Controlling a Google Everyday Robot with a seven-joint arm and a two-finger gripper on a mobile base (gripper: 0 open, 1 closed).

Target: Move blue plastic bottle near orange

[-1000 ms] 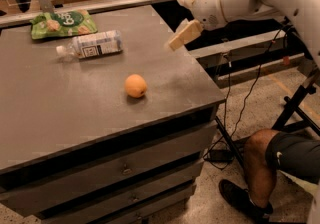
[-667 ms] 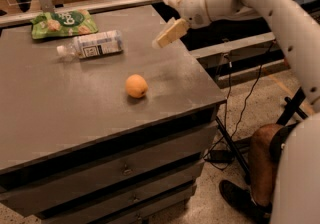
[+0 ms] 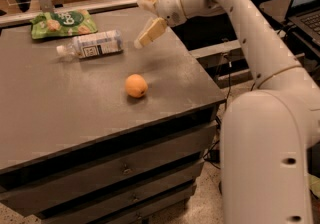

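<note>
The blue plastic bottle (image 3: 92, 44) lies on its side at the back left of the dark table (image 3: 60, 113), with its white cap pointing left. The orange (image 3: 136, 86) sits near the middle of the table, in front of and to the right of the bottle. My gripper (image 3: 140, 23) hovers above the table's back right part, just right of the bottle's base and apart from it. Its pale fingers (image 3: 151, 32) are spread open and hold nothing.
A green snack bag (image 3: 62, 22) lies behind the bottle at the table's back left edge. The table's right edge drops off below my arm (image 3: 250, 28). Drawers (image 3: 125, 168) front the table. Shelving and cables stand at the right.
My gripper has moved left across the table's back right part toward the bottle. The bottle, the orange and the bag have not moved.
</note>
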